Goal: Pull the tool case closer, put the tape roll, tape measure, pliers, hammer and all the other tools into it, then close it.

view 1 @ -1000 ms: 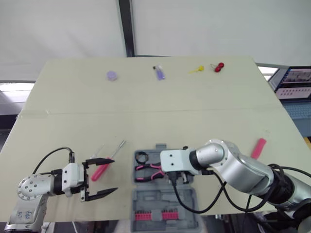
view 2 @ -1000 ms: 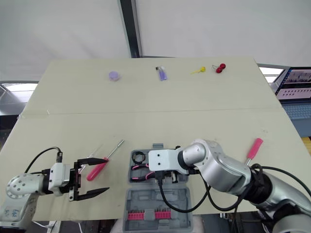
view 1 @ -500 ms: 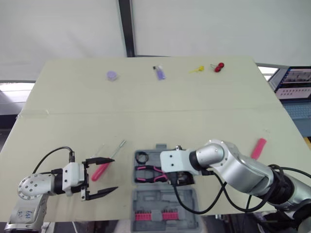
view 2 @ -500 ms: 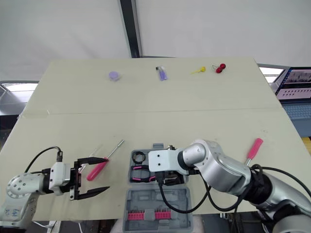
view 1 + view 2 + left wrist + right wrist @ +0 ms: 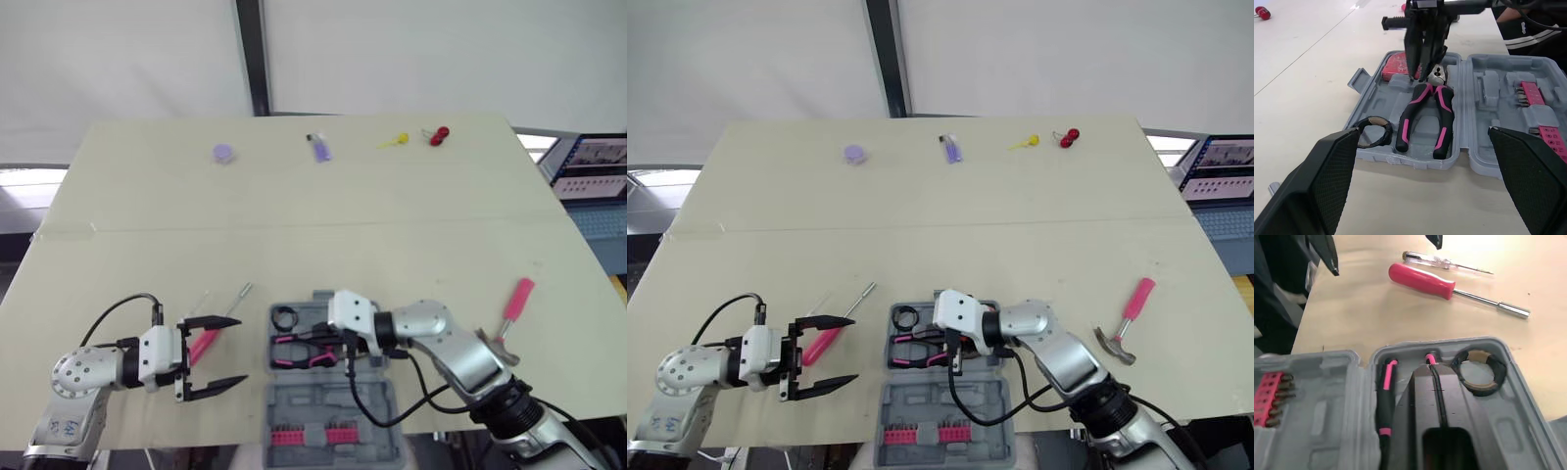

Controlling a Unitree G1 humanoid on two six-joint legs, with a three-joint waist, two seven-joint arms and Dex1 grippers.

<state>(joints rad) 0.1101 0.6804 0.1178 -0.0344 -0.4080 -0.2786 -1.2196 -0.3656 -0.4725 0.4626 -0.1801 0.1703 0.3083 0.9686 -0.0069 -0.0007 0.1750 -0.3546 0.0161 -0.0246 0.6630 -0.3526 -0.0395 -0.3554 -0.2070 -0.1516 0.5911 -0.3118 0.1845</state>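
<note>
**Pliers in the open case, right gripper on them**
The case [image 5: 1376, 100] lies open at the table's near edge. The pliers [image 5: 1411, 113] lie in its tray beside the tape roll [image 5: 1390, 133]. The right gripper [image 5: 1422, 73], fingers pressed together, hangs over the pliers' head. Left of the case, the left gripper [image 5: 240, 350] gapes wide by a pink screwdriver [image 5: 1422, 280]. The hammer [image 5: 1134, 302] lies right of the case.
</note>
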